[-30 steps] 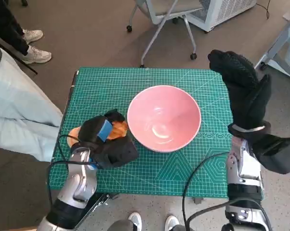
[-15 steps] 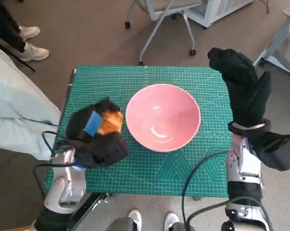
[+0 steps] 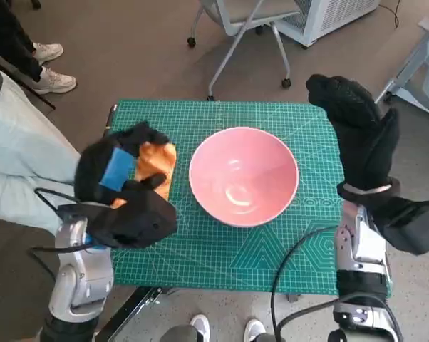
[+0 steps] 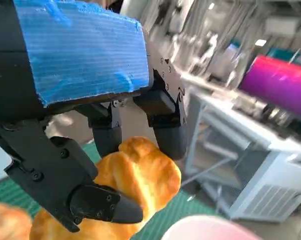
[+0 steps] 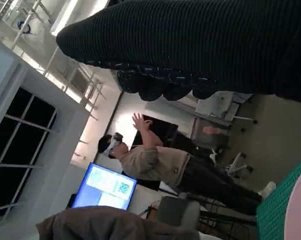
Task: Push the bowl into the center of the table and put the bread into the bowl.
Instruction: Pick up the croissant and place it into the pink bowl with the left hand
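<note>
Holding the bread point(image 4: 135, 185) between its fingers point(image 4: 103, 207), the left hand point(image 3: 122, 189) sits beside the bowl point(image 3: 244, 174), which lies toward the raised, empty-looking right hand point(image 3: 357, 132).

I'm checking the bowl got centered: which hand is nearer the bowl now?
Left. The left hand, holding the bread, is beside the bowl, on the robot's left. The right hand is raised at the table's right edge, holding nothing.
</note>
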`<action>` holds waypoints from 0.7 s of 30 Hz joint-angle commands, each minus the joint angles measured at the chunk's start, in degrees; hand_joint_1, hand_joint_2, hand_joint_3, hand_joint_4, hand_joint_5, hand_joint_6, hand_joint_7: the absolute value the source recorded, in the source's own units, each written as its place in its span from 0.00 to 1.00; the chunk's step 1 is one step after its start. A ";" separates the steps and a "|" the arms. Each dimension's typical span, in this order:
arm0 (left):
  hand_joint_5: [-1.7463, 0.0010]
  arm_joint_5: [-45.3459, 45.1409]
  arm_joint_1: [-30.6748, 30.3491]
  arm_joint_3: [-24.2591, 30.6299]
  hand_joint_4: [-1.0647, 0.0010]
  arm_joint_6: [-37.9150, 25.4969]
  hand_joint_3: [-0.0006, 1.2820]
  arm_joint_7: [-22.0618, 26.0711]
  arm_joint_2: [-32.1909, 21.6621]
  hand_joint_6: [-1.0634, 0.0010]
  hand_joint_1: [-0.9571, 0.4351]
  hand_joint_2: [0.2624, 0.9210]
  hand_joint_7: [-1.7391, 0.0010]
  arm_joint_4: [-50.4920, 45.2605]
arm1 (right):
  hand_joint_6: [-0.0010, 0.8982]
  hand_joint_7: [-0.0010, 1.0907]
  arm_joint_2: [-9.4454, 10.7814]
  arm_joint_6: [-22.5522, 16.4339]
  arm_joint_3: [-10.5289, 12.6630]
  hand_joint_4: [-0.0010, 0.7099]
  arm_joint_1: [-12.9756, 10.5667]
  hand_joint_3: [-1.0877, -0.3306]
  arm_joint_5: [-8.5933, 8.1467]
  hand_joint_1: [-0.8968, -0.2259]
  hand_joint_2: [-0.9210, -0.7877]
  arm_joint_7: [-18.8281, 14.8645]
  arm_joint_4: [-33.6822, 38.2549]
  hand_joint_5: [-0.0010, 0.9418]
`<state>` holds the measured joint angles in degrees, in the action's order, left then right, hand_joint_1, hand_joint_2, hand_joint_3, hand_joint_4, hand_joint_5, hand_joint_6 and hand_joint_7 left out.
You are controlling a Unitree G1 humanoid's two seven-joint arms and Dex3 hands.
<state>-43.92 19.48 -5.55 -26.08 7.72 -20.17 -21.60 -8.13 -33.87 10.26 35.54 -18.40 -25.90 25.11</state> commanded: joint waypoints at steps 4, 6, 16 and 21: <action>0.42 -0.77 3.14 0.81 0.11 2.71 0.17 -0.30 -1.73 0.25 0.69 0.74 0.50 -2.23 | 0.07 0.50 -0.06 -0.14 0.28 0.25 0.02 0.45 -0.31 0.38 0.00 -0.38 1.34 0.00; 0.41 -0.73 4.06 0.93 0.12 3.20 0.16 -0.25 -1.95 0.22 0.69 0.74 0.53 -2.25 | 0.07 0.50 -0.07 -0.27 0.29 0.25 0.10 0.45 -0.26 0.38 0.00 -0.37 1.48 0.00; 0.41 -2.17 10.19 -1.95 0.12 4.58 0.16 0.08 -1.37 0.19 0.69 0.73 0.55 0.92 | 0.07 0.50 -0.08 -0.73 0.43 0.26 0.12 0.45 -0.32 0.38 0.00 -0.43 1.66 0.00; 0.42 -1.86 13.60 -4.41 0.11 4.81 0.14 1.87 -0.42 0.22 0.69 0.76 0.53 1.74 | 0.07 0.50 -0.06 -0.75 0.49 0.26 -0.08 0.45 -0.20 0.38 0.00 -0.23 1.22 0.00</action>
<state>-45.36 30.43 -8.27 -22.29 8.61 -21.53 -20.20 -8.18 -34.86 10.74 35.97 -18.31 -25.91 26.02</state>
